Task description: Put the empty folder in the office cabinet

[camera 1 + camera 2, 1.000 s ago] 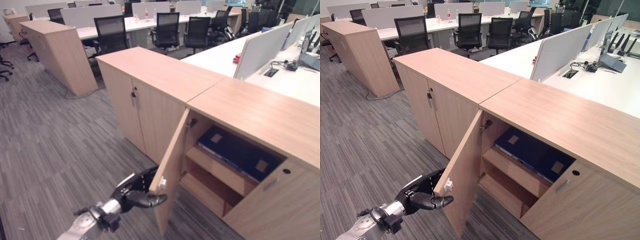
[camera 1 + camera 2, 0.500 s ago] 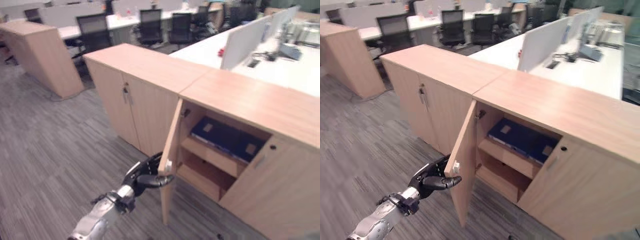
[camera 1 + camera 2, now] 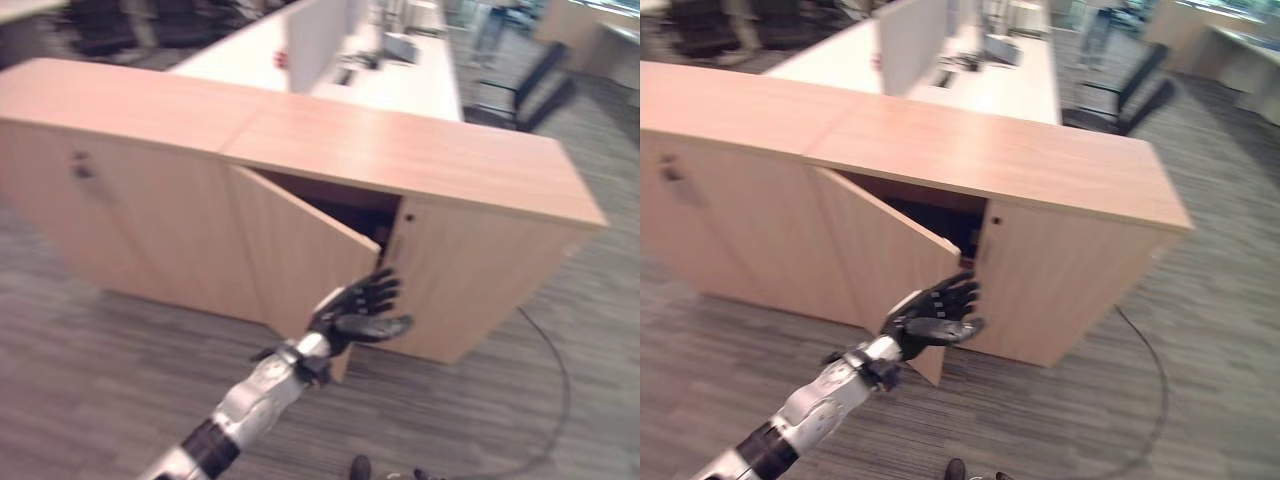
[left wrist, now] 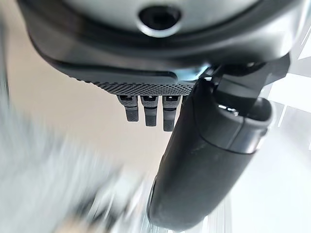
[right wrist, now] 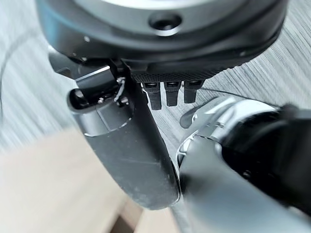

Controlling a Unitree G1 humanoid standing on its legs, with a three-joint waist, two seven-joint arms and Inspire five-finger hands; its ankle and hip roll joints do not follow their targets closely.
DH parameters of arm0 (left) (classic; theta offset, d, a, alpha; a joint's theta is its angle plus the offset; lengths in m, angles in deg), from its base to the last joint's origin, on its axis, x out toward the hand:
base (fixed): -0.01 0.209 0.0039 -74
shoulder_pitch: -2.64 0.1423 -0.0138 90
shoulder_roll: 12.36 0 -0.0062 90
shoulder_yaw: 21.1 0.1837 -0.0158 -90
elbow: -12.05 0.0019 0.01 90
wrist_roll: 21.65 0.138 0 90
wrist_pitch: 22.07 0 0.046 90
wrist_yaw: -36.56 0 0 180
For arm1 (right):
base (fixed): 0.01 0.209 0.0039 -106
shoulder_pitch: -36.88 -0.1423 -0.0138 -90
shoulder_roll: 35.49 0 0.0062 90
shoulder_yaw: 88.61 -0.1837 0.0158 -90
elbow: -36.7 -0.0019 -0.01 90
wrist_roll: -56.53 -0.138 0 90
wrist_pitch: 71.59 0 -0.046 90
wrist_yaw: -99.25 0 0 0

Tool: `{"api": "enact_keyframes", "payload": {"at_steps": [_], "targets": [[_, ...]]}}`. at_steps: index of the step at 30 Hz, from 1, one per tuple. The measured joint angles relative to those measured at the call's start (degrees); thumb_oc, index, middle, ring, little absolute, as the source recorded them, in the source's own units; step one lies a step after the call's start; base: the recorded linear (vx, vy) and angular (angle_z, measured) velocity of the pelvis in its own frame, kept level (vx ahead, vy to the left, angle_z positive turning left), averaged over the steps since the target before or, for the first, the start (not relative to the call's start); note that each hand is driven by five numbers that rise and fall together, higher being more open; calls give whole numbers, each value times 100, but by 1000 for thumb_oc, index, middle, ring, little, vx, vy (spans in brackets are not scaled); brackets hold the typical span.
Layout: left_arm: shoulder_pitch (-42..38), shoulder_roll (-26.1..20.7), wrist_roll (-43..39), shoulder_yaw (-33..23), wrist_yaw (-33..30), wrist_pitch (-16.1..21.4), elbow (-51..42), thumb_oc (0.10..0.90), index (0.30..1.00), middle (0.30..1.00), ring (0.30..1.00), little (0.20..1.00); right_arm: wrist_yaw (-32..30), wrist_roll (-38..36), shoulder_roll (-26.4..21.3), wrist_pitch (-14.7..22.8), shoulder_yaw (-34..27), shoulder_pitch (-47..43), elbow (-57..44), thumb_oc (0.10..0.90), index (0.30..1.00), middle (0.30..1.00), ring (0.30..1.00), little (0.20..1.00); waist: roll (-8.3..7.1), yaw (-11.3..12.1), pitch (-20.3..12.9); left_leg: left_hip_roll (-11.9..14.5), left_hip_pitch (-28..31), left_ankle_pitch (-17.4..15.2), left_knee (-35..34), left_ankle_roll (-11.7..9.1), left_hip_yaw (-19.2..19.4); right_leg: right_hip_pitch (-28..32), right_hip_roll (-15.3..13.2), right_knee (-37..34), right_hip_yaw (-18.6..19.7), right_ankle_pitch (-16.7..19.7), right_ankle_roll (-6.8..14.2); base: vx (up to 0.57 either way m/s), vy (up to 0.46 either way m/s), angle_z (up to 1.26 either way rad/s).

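**Left hand pushes the cabinet door toward closing**

The left hand (image 3: 360, 312) lies flat on the outer face of the door (image 3: 300, 260), near the door's free edge, with its fingers spread and straight and the thumb stretched out under them; I judge that it presses the panel and does not grip it, because a flat palm is enough to swing a hinged door shut. The right hand (image 5: 131, 145) hangs over the grey floor (image 3: 80, 400), fingers straight and holding nothing. Just past the left hand's fingertips a dark gap into the office cabinet (image 3: 480, 170) is open; the inside is too dark to show the folder, so it is probably in there. Beyond the cabinet stands a white worktop (image 3: 400, 85). No writing or label can be read anywhere.
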Motion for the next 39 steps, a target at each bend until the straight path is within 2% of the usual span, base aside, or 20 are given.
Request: {"api": "enact_keyframes", "payload": {"at_steps": [1,2,3,4,5,6,7,8,10,13,16,18,22,24,27,28,32,38,39], "targets": [[-170,210,-26,166,121,8,3,800,900,900,900,900,-2,1,-11,30,12,8,46,800,900,900,900,900,49,-46,30,-17,-36,-79,96,135,-402,42,90,-107,116,55,-166,4,-8,-61],[-349,461,-33,340,203,7,45,800,900,900,900,900,-36,1,-15,68,6,17,156,800,900,900,900,900,16,-32,38,7,-280,-237,403,298,-1117,70,77,-291,236,130,-266,13,48,-36],[-358,685,-42,401,252,-2,-1,800,900,900,900,900,-58,8,-79,59,1,-24,185,800,900,900,900,900,38,-20,84,-45,-394,-337,425,166,-1464,123,53,-409,261,174,-229,25,58,-23],[-358,909,-61,456,364,-9,-94,800,900,900,900,900,-100,14,-173,-16,16,-120,213,800,900,900,900,900,91,-4,155,-95,-744,-436,503,12,-1792,146,12,-616,364,350,-243,48,62,-29],[-356,885,-62,448,407,-10,-140,800,900,900,900,900,-112,14,-213,-29,14,-170,237,800,900,900,900,900,124,42,234,-166,-750,-384,324,13,-1946,209,23,-679,417,432,-222,69,69,-35],[-359,831,-61,437,420,-10,-160,800,900,900,900,900,-116,10,-235,-21,4,-220,252,800,900,900,900,900,176,50,296,-147,-738,-314,173,4,-1944,305,66,-746,445,454,-215,82,74,-52],[-347,653,-58,380,407,-58,-117,800,900,900,900,900,-120,5,-278,24,2,-298,258,800,900,900,900,900,312,44,351,-153,-692,-63,-157,32,-1911,561,205,-947,516,473,-186,73,79,-50],[-328,563,-57,338,401,-67,-83,800,900,900,900,900,-122,3,-296,43,1,-318,250,800,900,900,900,900,368,53,385,-154,-655,80,-193,107,-1906,653,265,-1000,533,463,-175,56,68,-45],[-261,571,-38,179,395,-70,59,800,900,900,900,900,-142,-4,-357,76,0,-329,255,800,900,900,900,900,620,99,367,-227,-612,254,-193,318,-1812,828,336,-1064,558,387,-123,29,45,-21],[-249,627,18,50,401,-28,239,800,900,900,900,900,-156,-11,-299,3,-3,-335,247,800,900,900,900,900,687,159,321,-341,-575,267,-294,334,-1795,812,242,-988,542,337,58,27,37,6],[-214,476,229,-198,257,-31,516,800,900,900,900,900,-148,-12,-236,-13,-9,-331,256,800,900,900,900,900,612,146,304,-456,-554,248,-314,369,-1769,835,156,-996,555,346,150,7,25,-3],[-168,264,278,-345,260,-35,516,800,900,900,900,900,-151,-5,-243,-11,-30,-290,283,800,900,900,900,900,593,139,301,-497,-540,250,-315,373,-1746,871,119,-1006,576,385,135,18,33,-6],[457,32,84,-678,588,-89,493,800,900,900,900,900,-87,167,-258,-60,-111,-229,788,800,900,900,900,900,558,174,303,-564,-210,250,-321,373,-1661,1172,96,-1075,598,317,230,17,23,-8],[708,-37,-145,-646,824,-119,496,800,900,900,900,900,-72,308,-271,-119,-127,-213,810,800,900,900,900,900,536,213,272,-554,-180,248,-321,371,-1775,1149,83,-1080,701,293,256,9,1,-18],[844,-383,-287,-144,1195,-452,529,800,900,900,900,900,-20,370,-269,-145,-175,-289,956,800,900,900,900,900,485,206,210,-524,-183,248,-321,370,-1816,1195,121,-1140,690,313,234,8,0,-3],[934,-457,-287,-64,1309,-457,529,800,900,900,900,900,-5,370,-267,-140,-177,-292,953,800,900,900,900,900,479,202,195,-515,-172,248,-321,370,-1812,1189,130,-1142,702,309,240,1,-33,-7],[1568,-490,-472,38,1566,-707,622,800,900,900,900,900,56,367,-254,-136,-125,-314,936,800,900,900,900,900,521,258,153,-452,-165,243,-321,363,-1801,1173,190,-1159,718,274,266,-3,-38,-2],[1583,-525,-545,102,1825,-827,693,800,900,900,900,900,122,369,-302,-138,-32,-312,896,800,900,900,900,900,704,297,4,-326,-173,58,-321,246,-1780,1109,313,-1169,776,289,244,-5,-71,-5],[1637,-526,-710,28,1947,-826,757,800,900,900,900,900,186,369,-286,-135,3,-299,894,800,900,900,900,900,715,299,-41,-242,-252,15,-158,221,-1756,995,314,-994,800,204,159,-56,-147,-17]]}}
